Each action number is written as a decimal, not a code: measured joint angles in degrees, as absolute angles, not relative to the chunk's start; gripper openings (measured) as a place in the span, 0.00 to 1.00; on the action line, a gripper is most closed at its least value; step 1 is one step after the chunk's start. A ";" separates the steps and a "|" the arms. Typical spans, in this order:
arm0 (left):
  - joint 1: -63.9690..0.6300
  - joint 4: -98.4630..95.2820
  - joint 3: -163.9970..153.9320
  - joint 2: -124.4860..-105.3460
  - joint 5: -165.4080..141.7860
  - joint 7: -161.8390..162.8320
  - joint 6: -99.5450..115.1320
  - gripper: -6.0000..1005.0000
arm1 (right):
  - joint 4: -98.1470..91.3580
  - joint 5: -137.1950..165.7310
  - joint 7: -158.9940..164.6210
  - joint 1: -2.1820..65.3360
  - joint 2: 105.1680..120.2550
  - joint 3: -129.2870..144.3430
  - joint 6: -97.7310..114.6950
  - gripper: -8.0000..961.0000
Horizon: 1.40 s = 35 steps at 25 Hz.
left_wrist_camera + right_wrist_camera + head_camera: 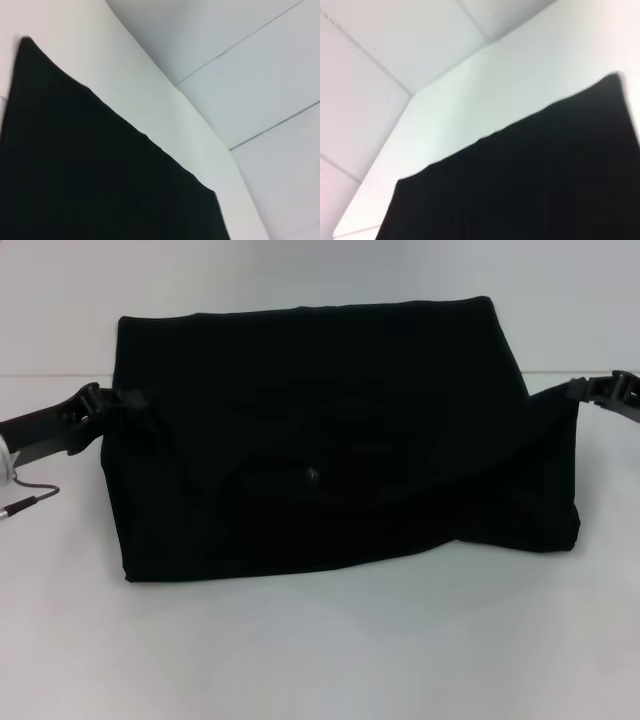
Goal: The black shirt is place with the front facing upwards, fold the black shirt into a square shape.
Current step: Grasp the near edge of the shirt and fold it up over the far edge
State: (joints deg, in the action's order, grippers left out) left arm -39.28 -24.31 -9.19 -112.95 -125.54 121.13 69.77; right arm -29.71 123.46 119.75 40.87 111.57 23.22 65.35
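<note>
The large plain black soft-fabric shirt (330,440) is seen lying on the white desk (320,650), folded into a broad block that fills the middle of the head view. Its near edge is laid roughly parallel to the front of the desk, and a layer is folded over along the near side, running slantwise towards the right corner. A small pale speck is visible near the middle of the fabric; no lettering can be made out.

The left hand (118,402) is placed at the shirt's left edge, about halfway up it, where the cloth is drawn out to a small point at the fingertips; the fingers appear to be closed on that fabric. A thin grey cable (30,498) is seen below the left arm, over the desk.

The right hand (592,390) is placed at the shirt's right edge, partway down it, where the cloth is likewise pulled outward to the fingers, which appear to be clamped on it.

In the left wrist view the black cloth (90,175), the white desk edge (165,100) and pale panels beyond it are shown. In the right wrist view the same black cloth (530,185) is shown against the desk (485,95); neither hand's own fingers are shown there.
</note>
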 joint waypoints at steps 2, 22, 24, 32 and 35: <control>-39.85 -24.24 -9.12 -113.35 -125.11 120.08 68.27 0.17 | -29.71 122.29 117.91 41.22 112.20 23.28 63.33 0.04; -42.83 -22.45 -9.18 -117.09 -117.87 113.81 52.75 0.19 | -25.85 117.78 108.35 44.51 116.10 23.77 43.54 0.04; -42.99 -22.39 -9.26 -117.12 -117.52 113.55 52.17 0.19 | -25.84 117.77 108.23 44.57 116.14 23.77 43.04 0.04; -43.74 -22.00 -9.39 -117.88 -116.20 110.90 49.09 0.20 | -25.65 117.76 105.63 45.10 117.24 24.23 40.20 0.04; -44.55 -21.98 -9.80 -119.06 -115.86 109.62 45.55 0.20 | -25.02 117.76 104.01 45.51 117.73 24.34 38.13 0.04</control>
State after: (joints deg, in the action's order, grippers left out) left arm -44.55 -21.98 -9.80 -119.06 -115.86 109.62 45.55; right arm -25.02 117.76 104.01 45.51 117.73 24.34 38.13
